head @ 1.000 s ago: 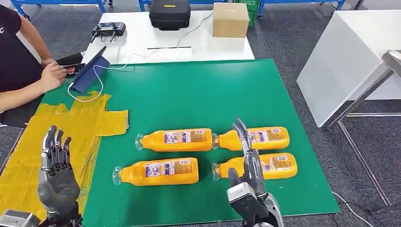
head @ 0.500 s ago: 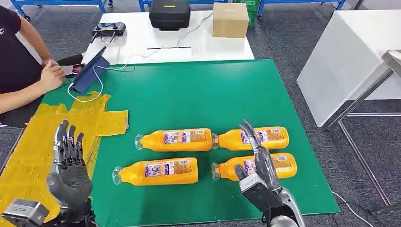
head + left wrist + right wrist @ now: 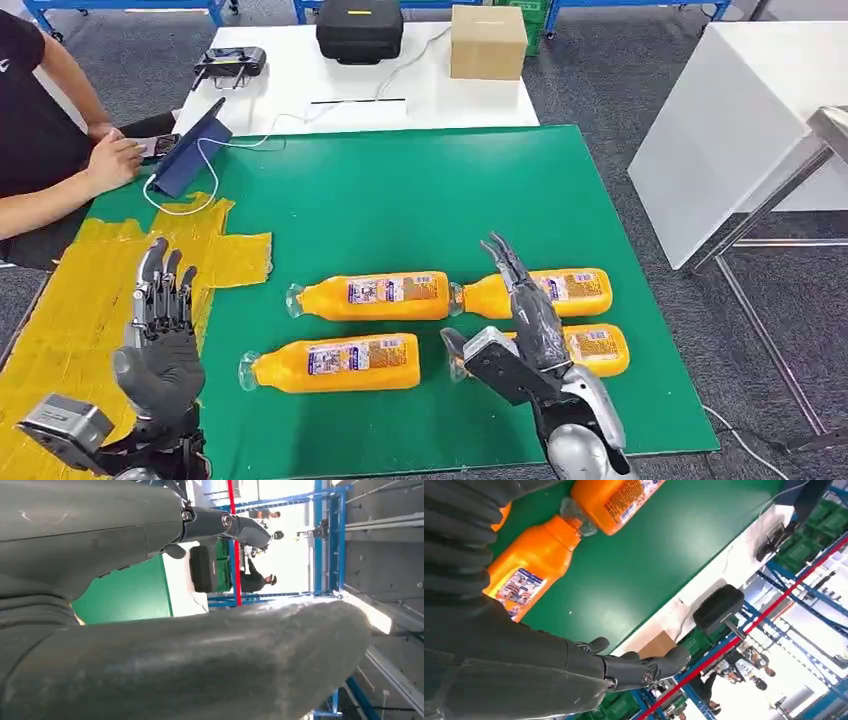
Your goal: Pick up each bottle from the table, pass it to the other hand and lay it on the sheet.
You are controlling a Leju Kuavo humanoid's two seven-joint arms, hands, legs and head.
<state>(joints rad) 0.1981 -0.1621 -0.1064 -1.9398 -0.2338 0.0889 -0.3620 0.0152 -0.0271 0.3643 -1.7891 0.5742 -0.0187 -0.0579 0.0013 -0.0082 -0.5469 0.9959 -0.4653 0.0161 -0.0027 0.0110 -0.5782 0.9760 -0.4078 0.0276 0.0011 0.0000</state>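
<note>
Four orange bottles [image 3: 370, 296] lying flat in two rows near table's [image 3: 420, 190] front edge, caps pointing left. Yellow sheet [image 3: 70, 310] crumpled at front-left corner.

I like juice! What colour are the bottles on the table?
Orange, with clear caps and pale labels. The bottles show best in the head view.

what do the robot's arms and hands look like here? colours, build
Both hands, the left hand and the right hand, share a build: dark grey rubbery palm and thumb, slim fingers of black and silver metal links. Each wrist carries a boxy grey module, and the right forearm is rounded silver.
</note>
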